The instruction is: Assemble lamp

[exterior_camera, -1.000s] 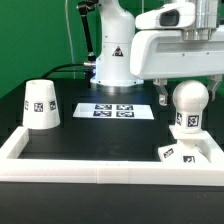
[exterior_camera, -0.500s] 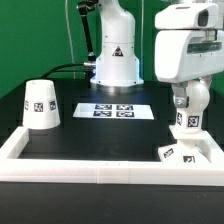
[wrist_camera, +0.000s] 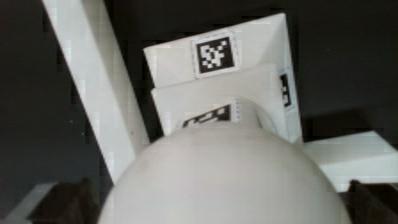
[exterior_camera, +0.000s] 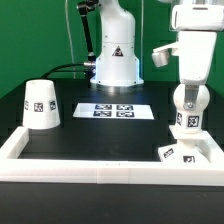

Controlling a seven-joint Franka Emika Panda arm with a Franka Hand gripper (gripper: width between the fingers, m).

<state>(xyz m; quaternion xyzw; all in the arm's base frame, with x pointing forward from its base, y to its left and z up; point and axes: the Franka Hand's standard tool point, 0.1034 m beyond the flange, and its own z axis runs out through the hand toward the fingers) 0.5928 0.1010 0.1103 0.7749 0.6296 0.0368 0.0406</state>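
Green backdrop [exterior_camera: 30, 40] behind a black tabletop [exterior_camera: 100, 135], a low white rail [exterior_camera: 100, 172] along its near edge and sides.

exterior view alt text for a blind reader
The gripper hangs directly over the upright bulb, which stands on the base at the exterior view's right. The shade sits at the view's left, the marker board farther back between them.

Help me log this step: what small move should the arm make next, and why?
Probably close the gripper around the white ball-topped plastic bulb and grip it: the bulb stands upright on the flat square white base, its ball fills the wrist view, and the white tapered shade stands apart.
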